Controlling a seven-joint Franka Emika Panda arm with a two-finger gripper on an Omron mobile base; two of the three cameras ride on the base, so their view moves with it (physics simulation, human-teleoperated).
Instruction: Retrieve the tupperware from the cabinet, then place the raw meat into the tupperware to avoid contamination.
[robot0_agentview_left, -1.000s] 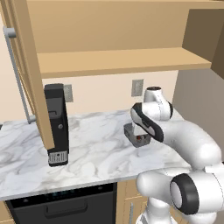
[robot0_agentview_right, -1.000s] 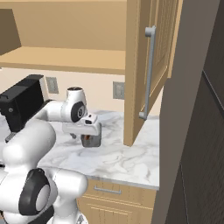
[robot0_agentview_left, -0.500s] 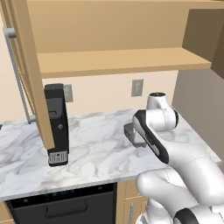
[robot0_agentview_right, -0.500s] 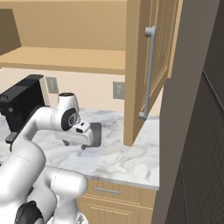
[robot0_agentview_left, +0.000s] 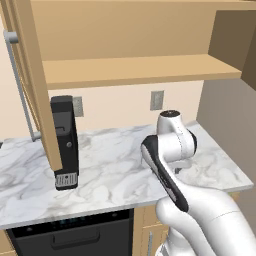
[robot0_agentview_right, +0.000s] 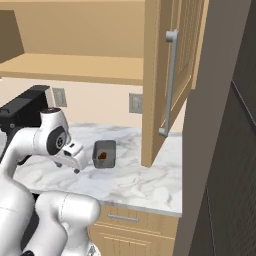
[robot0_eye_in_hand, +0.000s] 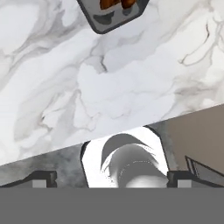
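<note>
Sitting on the marble desk (robot0_agentview_right: 135, 182), the tupperware (robot0_agentview_right: 104, 153) holds the raw meat (robot0_agentview_right: 102, 155) inside it; in the hand view the box (robot0_eye_in_hand: 114, 15) is cut by the top edge w/ the reddish meat (robot0_eye_in_hand: 117, 3) showing in it. The gripper (robot0_agentview_right: 76, 167) hangs just beside the tupperware, not touching, jaws wide apart & holding nothing. The cabinet (robot0_agentview_right: 165, 75) door stands open above, grey bar handle (robot0_agentview_right: 169, 82) on its face, bare wooden shelf (robot0_agentview_left: 140, 70) inside. A tall black appliance (robot0_agentview_left: 65, 141) stands well apart on the desk; pale panel at its base, any writing too small to read. No readable brands or labels elsewhere.
</note>
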